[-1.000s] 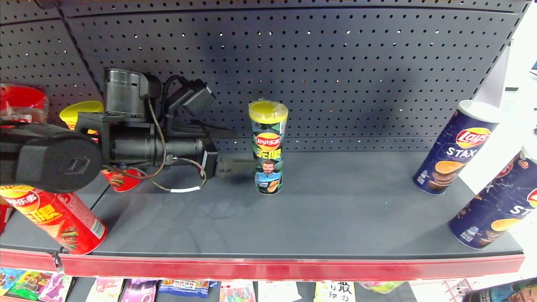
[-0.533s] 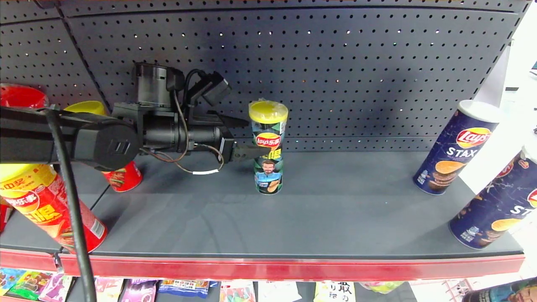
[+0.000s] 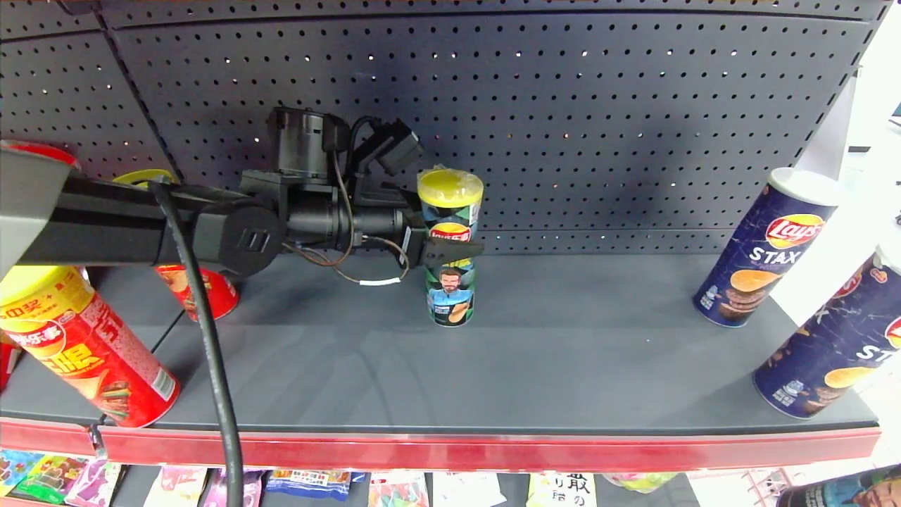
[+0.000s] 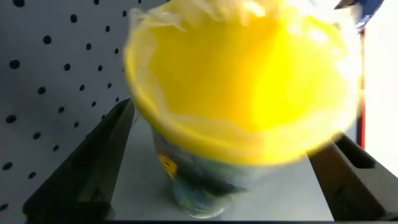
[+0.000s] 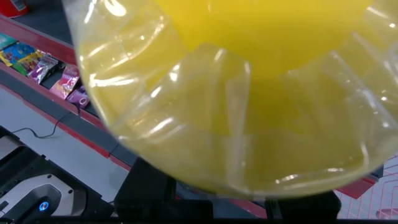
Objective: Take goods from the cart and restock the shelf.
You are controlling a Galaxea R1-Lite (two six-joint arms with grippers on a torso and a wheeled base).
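Grey perforated steel back panel [image 3: 563, 127] – spans the full width behind the shelf.

Shelf [image 3: 549, 366]: dark grey deck with a red front strip [image 3: 493, 451].

Left arm [image 3: 141, 229]: black, stretched across the shelf from the left end, with a cable looping down in front of it.

Blue cans, two, at the right end of the shelf: one near the back panel [image 3: 764, 246], and one at the front edge [image 3: 834, 338], partly cut off by the frame.

Red cans, two, at the left end: one with a yellow top at the front corner [image 3: 84, 352], and one further back [image 3: 200, 292], partly hidden behind the left arm.

Yellow-lidded can [image 3: 449, 289]: the item being stocked. It stands upright on the shelf deck at about the centre, close to the back panel and well apart from the blue and red cans.

Left hand [image 3: 456, 246]: level with the middle of the yellow-lidded can. It is spread wide, with one finger passing in front of the can and the other behind. The left wrist view shows a gap on each side, so nothing is gripped.

Right hand [image 5: 224, 208]: closed on a second yellow-lidded can [image 5: 236, 93], carried off the shelf – its lid, under crinkled clear film, sits right up against the wrist camera.

Snack packets [image 3: 310, 486]: assorted colours, in a row on the tier below.
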